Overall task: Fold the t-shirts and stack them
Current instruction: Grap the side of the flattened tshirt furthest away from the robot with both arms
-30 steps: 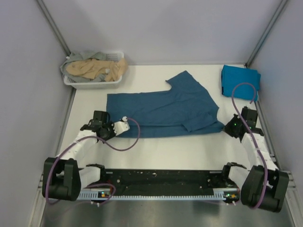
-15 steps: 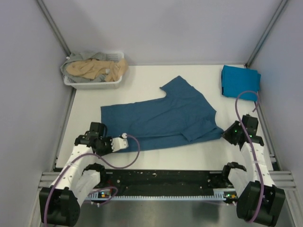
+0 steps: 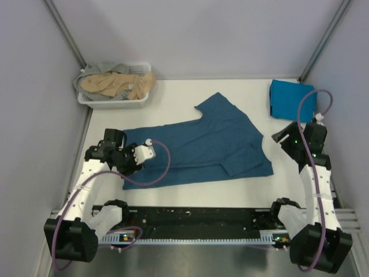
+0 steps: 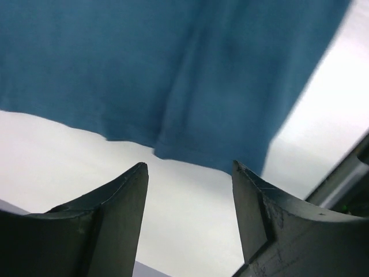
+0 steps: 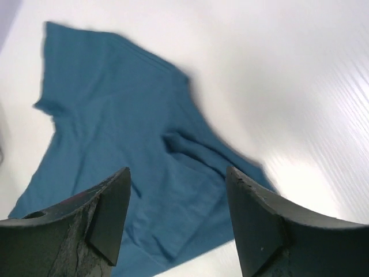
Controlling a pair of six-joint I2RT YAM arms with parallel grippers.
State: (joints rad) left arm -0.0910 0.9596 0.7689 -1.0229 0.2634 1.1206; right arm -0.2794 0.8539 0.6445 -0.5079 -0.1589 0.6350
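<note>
Dark teal-blue t-shirt (image 3: 202, 144) lies spread across the middle of the white table (image 3: 190, 193), its long axis running left to right, with one sleeve pointing toward the far edge and a second sleeve lying on the body near the right end. Brighter cyan-blue t-shirt (image 3: 291, 98) sits folded in the far right corner, well apart from the spread shirt. Tan t-shirt (image 3: 115, 85) and grey t-shirt (image 3: 106, 68) are heaped in the white slatted basket (image 3: 115, 104) in the far left corner. Left gripper (image 4: 190, 170) is at the left end of the spread shirt; its fingers stand apart with nothing between them, and its wrist view shows the shirt's edge and bare table beyond the tips. Right gripper (image 5: 179, 173) is just off the shirt's right edge, between it and the folded cyan-blue shirt; its fingers likewise stand apart and hold nothing.
</note>
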